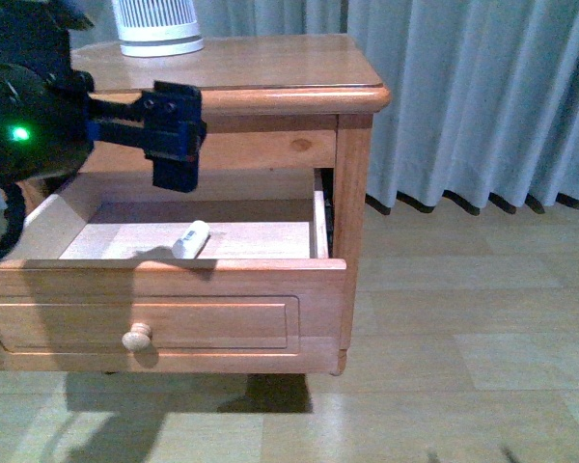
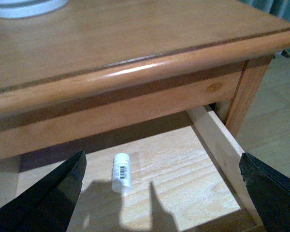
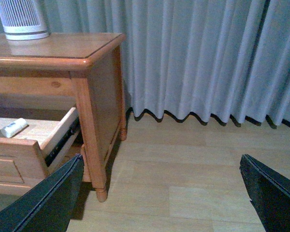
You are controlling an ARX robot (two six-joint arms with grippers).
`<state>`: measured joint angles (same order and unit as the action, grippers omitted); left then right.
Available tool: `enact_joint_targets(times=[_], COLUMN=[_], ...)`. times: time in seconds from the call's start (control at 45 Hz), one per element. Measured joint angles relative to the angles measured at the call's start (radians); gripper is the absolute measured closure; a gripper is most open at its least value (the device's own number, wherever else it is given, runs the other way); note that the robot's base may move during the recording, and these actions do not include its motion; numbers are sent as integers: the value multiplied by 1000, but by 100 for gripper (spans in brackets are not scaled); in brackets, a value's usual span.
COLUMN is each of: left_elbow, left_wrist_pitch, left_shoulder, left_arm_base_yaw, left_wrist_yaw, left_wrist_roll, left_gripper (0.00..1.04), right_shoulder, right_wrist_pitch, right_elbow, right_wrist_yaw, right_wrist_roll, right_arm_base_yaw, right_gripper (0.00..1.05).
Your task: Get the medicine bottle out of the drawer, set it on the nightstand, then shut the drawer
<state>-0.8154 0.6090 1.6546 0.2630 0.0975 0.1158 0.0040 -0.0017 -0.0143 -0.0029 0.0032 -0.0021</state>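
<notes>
Well, grey curtains (image 1: 463, 96) hang to a pale wood floor (image 1: 463, 367) beside the nightstand (image 1: 353, 193), with a white slatted cylinder (image 1: 157, 24) on its worktop (image 1: 270, 63). The drawer (image 1: 222, 323) stands open, the medicine bottle (image 1: 191, 239) lying on its side inside. The left arm (image 1: 29, 135) reaches over it, left fingers (image 2: 53, 193) spread wide and empty above the bottle. The right fingers (image 3: 48, 203) are also apart, holding nothing.

Slatted cylinder (image 1: 157, 27): white, upright, dark vertical slats; only the lower part is visible.
Curtain (image 1: 463, 96): pale grey-blue, pleated, hem at floor level.
Floor (image 1: 463, 367): light wood-look planks.
</notes>
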Motion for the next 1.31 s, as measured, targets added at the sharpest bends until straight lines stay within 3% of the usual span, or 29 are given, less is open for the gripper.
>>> enact_joint_targets(times=[0.266, 0.466, 0.599, 0.688, 0.733, 0.977, 1.043, 1.11, 1.31], left_elbow=[185, 400, 444, 497, 534, 639, 662, 685, 732], left_wrist_pitch=[32, -81, -106, -14, -5, -10, -23, -39, -96], left_shoulder=[-289, -630, -718, -737, -767, -877, -913, -951, -1056], left_arm_base_yaw=[-43, -135, -143, -131, -143, -176, -229, -256, -259], left_wrist_yaw=[-4, -11, -11, -190, -210, -175, -109, -107, -98], left_wrist_roll=[-12, -67, -90, -102, -106, -110, -110, -111, -113], left_gripper=[7, 7, 7, 23, 33, 73, 85, 99, 101], right_shoulder=[0, 0, 0, 0, 0, 0, 0, 0, 0], right_wrist_pitch=[0, 0, 0, 0, 0, 0, 0, 0, 0], right_elbow=[0, 0, 0, 0, 0, 0, 0, 0, 0], right_wrist_yaw=[0, 0, 0, 0, 0, 0, 0, 0, 0], right_wrist_roll=[0, 0, 0, 0, 0, 0, 0, 0, 0], right_arm_base_yaw=[0, 0, 0, 0, 0, 0, 0, 0, 0], right_gripper=[7, 7, 7, 7, 7, 7, 7, 7, 7])
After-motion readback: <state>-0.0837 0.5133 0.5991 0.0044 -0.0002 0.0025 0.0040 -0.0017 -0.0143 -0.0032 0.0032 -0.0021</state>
